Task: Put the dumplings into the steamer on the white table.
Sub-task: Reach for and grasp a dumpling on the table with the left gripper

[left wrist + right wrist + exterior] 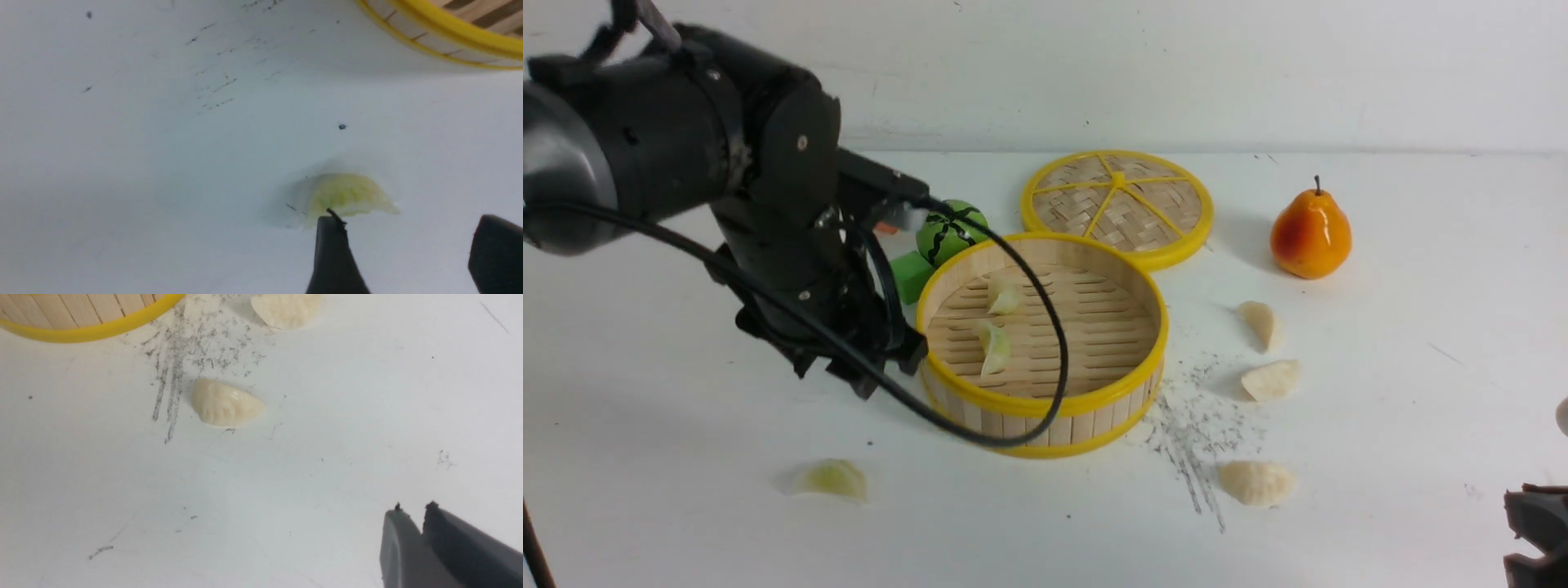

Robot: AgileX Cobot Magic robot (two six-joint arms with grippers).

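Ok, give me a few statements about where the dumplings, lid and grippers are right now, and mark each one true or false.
1. Two green dumplings lie inside the steamer. True.
2. The lid covers the steamer. False: it lies flat on the table behind it.
3. Three cream dumplings lie on the table right of the steamer. True.
4. The right gripper holds a dumpling. False: it is shut, empty.
5. The left gripper is open. True.

The steamer (pixel 1045 406) rims are yellow, dumplings (pixel 995 347) pale green or cream, the pear (pixel 1311 233) orange.
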